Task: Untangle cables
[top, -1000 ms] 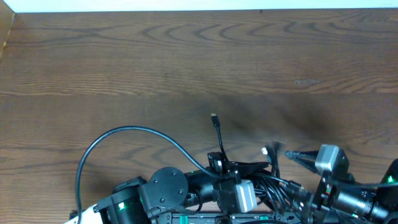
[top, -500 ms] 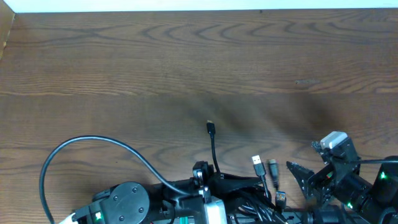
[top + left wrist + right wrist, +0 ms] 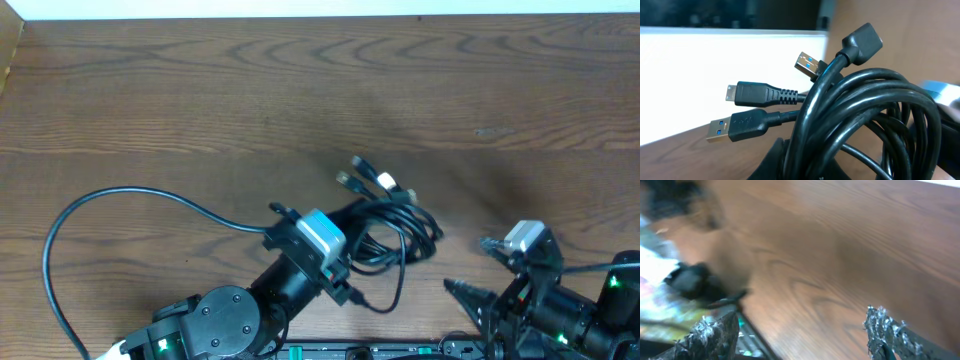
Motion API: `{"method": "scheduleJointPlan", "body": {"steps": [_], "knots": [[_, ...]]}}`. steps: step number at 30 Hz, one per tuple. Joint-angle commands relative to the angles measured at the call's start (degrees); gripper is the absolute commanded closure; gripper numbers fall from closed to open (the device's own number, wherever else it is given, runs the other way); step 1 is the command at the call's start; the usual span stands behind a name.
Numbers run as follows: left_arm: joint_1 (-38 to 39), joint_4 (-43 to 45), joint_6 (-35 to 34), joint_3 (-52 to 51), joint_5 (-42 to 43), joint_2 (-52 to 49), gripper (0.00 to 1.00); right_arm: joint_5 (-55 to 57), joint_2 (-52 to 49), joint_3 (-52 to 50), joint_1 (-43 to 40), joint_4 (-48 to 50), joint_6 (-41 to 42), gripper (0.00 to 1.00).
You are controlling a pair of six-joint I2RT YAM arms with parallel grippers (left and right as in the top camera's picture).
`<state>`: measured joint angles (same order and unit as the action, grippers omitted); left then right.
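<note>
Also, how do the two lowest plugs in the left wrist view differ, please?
The lowest plug has a wide, flat metal tip with blue inside; the plug above it ends in a smaller silvery tip. Only the upper one shows a ribbed collar. Both are black and point left.

A brown wood-grain table (image 3: 250, 90) is seen across the whole overhead view, bordered along its far edge by a narrow white strip (image 3: 300, 8), and a faint pale scuff (image 3: 495, 131) is marked on its right part.
</note>
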<state>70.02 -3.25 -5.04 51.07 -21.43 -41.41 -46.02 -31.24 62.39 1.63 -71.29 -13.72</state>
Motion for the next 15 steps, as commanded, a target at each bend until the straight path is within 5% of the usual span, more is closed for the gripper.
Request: {"method": "scheduleJointPlan", "body": {"steps": [1,15], "knots": [[0.09,0.48,-4.15,1.81,-6.99,-0.11,0.93,-13.33,-0.26,-0.26,-0.04,-0.02,-6.01,0.24],[0.11,0.5,-13.84,1.81,-9.07,-3.82,0.93,-16.02,-0.26,-0.26,-0.04,10.49,-6.08,0.46]]}}
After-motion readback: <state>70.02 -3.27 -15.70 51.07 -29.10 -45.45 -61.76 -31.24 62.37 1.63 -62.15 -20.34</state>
